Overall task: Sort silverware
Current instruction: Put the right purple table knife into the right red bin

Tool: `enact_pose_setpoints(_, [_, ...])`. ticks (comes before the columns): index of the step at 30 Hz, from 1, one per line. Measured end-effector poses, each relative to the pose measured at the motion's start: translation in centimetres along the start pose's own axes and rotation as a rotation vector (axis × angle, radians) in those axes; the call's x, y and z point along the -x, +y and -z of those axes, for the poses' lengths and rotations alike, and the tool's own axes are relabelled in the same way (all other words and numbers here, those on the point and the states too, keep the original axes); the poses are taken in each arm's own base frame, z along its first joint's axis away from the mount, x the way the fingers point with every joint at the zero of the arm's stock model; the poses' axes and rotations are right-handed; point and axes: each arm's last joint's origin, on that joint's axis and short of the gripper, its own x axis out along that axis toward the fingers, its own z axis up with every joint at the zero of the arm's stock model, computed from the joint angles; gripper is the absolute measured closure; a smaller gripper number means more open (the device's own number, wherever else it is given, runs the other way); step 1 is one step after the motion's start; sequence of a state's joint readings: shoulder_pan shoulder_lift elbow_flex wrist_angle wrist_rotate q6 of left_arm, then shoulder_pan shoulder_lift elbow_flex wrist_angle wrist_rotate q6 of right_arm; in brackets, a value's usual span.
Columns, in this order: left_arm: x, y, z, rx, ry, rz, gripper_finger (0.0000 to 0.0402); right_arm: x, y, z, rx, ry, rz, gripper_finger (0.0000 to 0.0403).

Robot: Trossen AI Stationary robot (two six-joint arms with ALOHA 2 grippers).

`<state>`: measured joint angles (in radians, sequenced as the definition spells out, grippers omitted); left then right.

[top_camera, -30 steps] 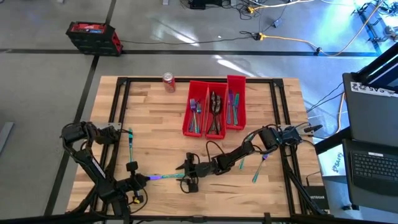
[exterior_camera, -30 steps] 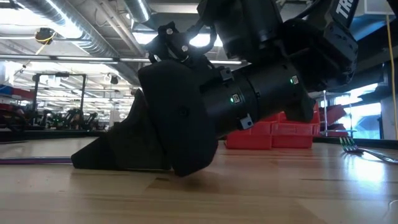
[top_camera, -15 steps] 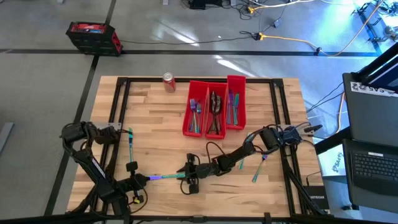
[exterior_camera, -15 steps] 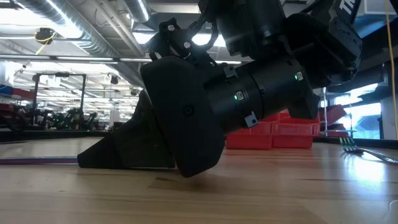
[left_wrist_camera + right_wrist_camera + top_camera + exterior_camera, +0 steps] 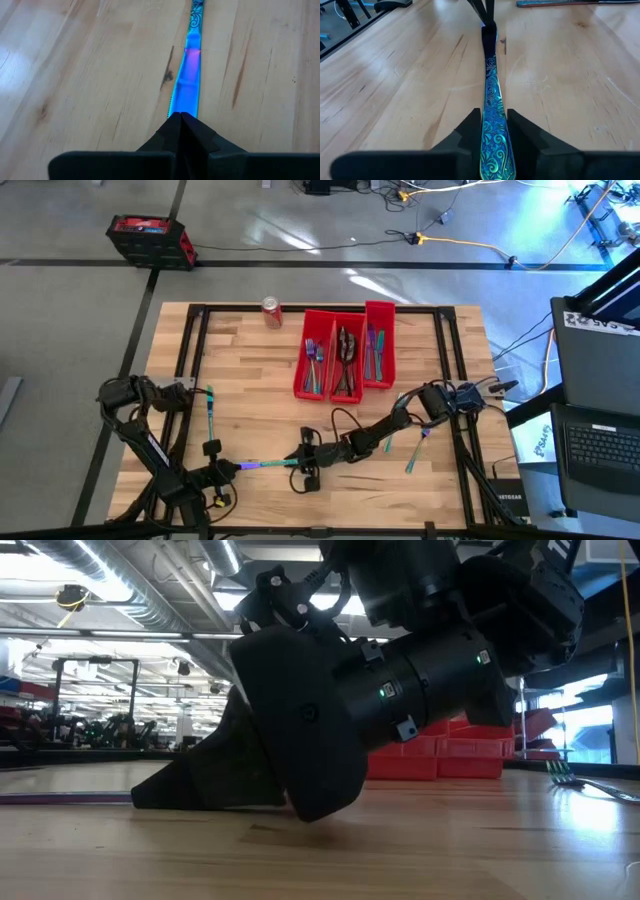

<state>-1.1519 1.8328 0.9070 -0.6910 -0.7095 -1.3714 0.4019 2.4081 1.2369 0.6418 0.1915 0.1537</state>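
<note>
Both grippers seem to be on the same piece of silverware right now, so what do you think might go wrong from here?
1. The left gripper is shut on the blade end of the knife while the right gripper closes around its patterned handle. If the left releases late, the arms may pull against each other and the slim knife could twist or slip.
2. The right fingers sit low on the table; lifting at an angle may scrape the wood.

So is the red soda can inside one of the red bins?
No, the red soda can stands on the wooden table, beside the long red plastic bins.
</note>
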Motion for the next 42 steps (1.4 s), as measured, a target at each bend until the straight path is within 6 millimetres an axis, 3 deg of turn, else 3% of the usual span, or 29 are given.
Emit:
enact_pose_setpoints(15, [0.0,0.0,0.0,-0.009,-0.001,0.002,0.0402,0.0,0.2,0.0,0.06,-0.004,0.013,0.0347])
enact_pose_setpoints(25, [0.0,0.1,0.0,-0.047,0.001,-0.008,0.0402,-0.1,0.5,-0.4,-0.043,-0.01,0.024,0.0347])
enact_pose_setpoints(33, [0.6,0.6,-0.4,-0.127,0.019,-0.062,0.0402,0.8,0.6,-2.2,-0.1,0.002,0.004,0.0347])
enact_pose_setpoints(42, [5.5,1.0,-5.3,-0.187,-0.215,-0.1,0.0402,1.3,0.6,-2.6,-0.148,0.038,0.0,0.0347])
